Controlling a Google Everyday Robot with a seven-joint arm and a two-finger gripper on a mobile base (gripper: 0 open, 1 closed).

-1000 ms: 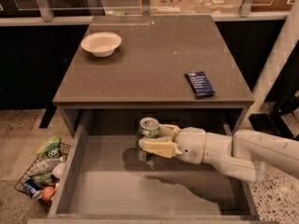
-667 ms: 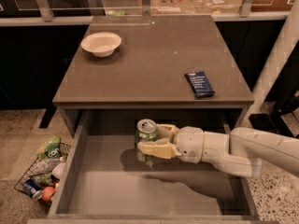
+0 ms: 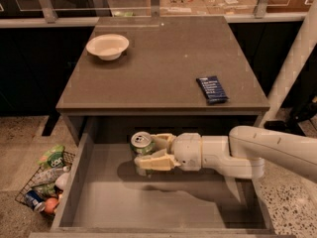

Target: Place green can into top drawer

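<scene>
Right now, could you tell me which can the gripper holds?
The green can, upright in the gripper over the drawer; the blue can lies in the floor basket.

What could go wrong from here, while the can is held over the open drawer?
1. The gripper holds the can in its fingers, seemingly above the drawer floor; released there, it may tip and roll.
2. The can sits close under the table edge, so an upward move might knock it.
</scene>
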